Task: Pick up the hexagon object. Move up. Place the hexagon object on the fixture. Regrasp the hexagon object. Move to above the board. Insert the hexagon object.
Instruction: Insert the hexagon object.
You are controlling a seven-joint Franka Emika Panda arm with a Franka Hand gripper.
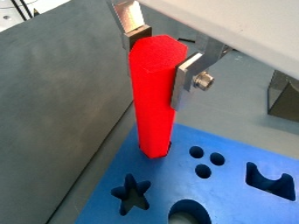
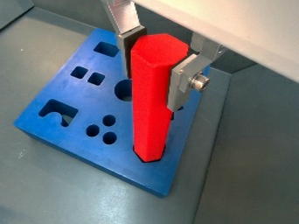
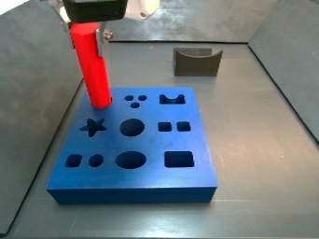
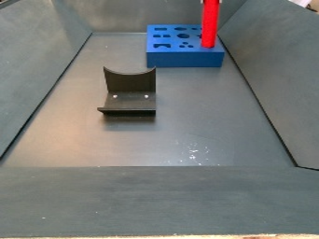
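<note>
The hexagon object (image 1: 152, 96) is a bright red bar standing upright, with my gripper (image 1: 158, 54) shut on its top end. In both wrist views the silver fingers (image 2: 181, 80) press its opposite flats. Its lower end meets the blue board (image 3: 131, 163) at a corner hole, seen in both side views, hexagon object (image 3: 92, 67) and board (image 4: 174, 49). How deep it sits in the hole I cannot tell. The hexagon object (image 2: 152, 101) rises near the board's (image 2: 70, 109) edge. The fixture (image 3: 196, 61) stands apart, with nothing on it.
The board carries star (image 3: 91, 128), round (image 3: 132, 126) and square (image 3: 180, 159) holes. Grey walls enclose the floor (image 4: 162, 149) on all sides. The fixture (image 4: 126, 91) sits mid-floor, nearer this camera than the board.
</note>
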